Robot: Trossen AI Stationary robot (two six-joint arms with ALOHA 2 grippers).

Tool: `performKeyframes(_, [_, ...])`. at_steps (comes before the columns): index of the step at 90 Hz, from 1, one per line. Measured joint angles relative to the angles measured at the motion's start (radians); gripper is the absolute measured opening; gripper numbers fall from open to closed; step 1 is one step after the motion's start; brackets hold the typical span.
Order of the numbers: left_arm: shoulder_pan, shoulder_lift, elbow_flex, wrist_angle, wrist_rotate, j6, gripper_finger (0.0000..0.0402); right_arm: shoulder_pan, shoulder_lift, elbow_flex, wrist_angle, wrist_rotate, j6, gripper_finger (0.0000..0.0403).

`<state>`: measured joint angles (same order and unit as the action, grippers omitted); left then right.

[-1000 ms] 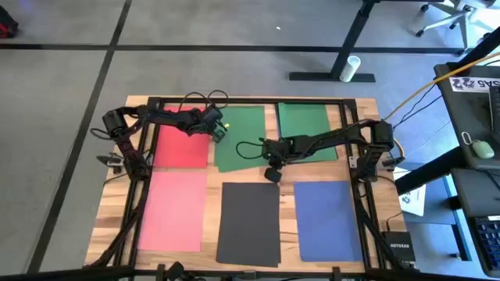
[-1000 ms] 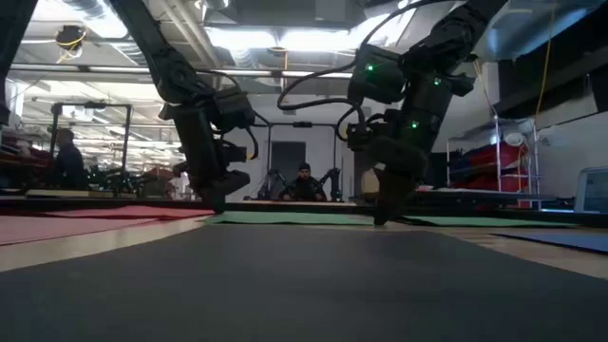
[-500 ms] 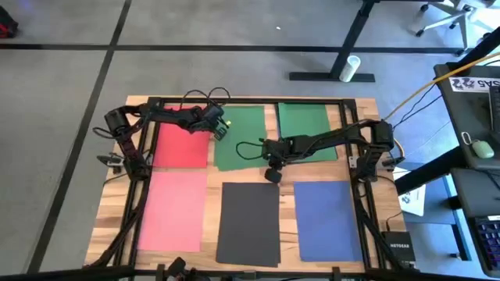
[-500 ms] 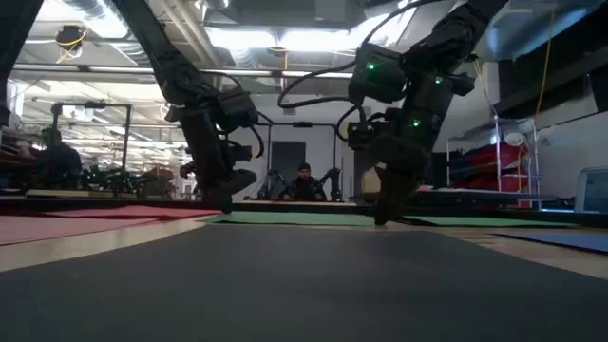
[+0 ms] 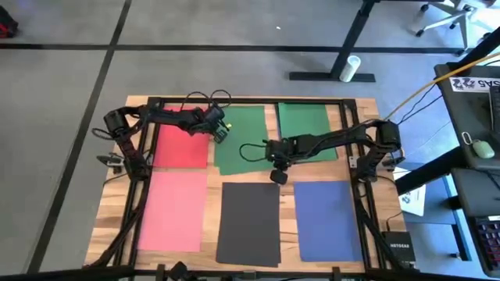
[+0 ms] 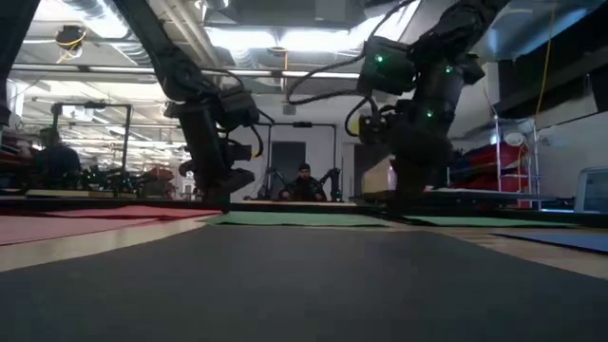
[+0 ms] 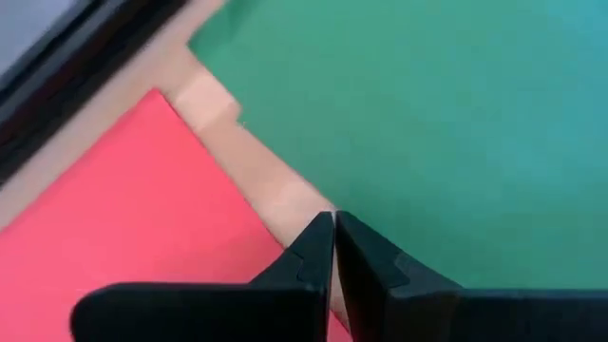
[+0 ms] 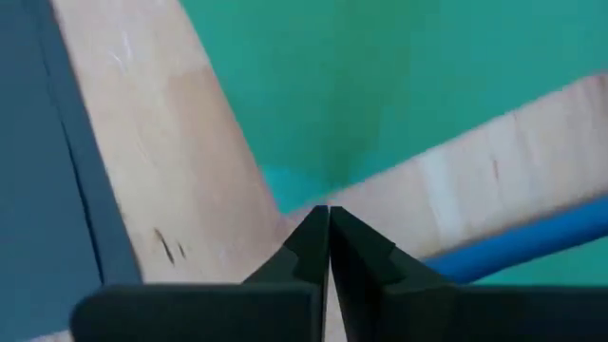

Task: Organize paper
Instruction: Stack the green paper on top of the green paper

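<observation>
Green paper is what both arms are working at — the larger green sheet (image 5: 242, 139) at the back middle of the wooden table (image 5: 367, 117). In the last second I see my right gripper (image 5: 279, 176) slide off that sheet's near edge toward the bare wood between the dark grey sheet (image 5: 248, 222) and the blue sheet (image 5: 328, 220), while my left gripper (image 5: 219, 129) barely shifted at the gap beside the red sheet (image 5: 181, 140). Both claws are pressed together, holding nothing. I judge the sheet is being nudged square, not lifted. All the sheets are thin, matte, flat rectangles; the pink sheet (image 5: 173, 209) and second green sheet (image 5: 305, 125) lie apart, untouched.
</observation>
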<state>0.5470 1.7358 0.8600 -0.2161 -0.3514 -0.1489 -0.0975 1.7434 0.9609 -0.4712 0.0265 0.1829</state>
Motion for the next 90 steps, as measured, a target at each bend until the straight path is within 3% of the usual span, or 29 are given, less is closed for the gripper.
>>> performKeyframes(30, [-0.017,-0.020,-0.001,-0.096,0.000,-0.027,0.0000,0.000,0.044,0.006,0.007,-0.030,-0.013,0.0000])
performKeyframes(90, [-0.018,-0.021,-0.002,-0.088,0.015,-0.053,0.0000,-0.002,0.072,0.003,0.116,-0.066,-0.021,0.0000])
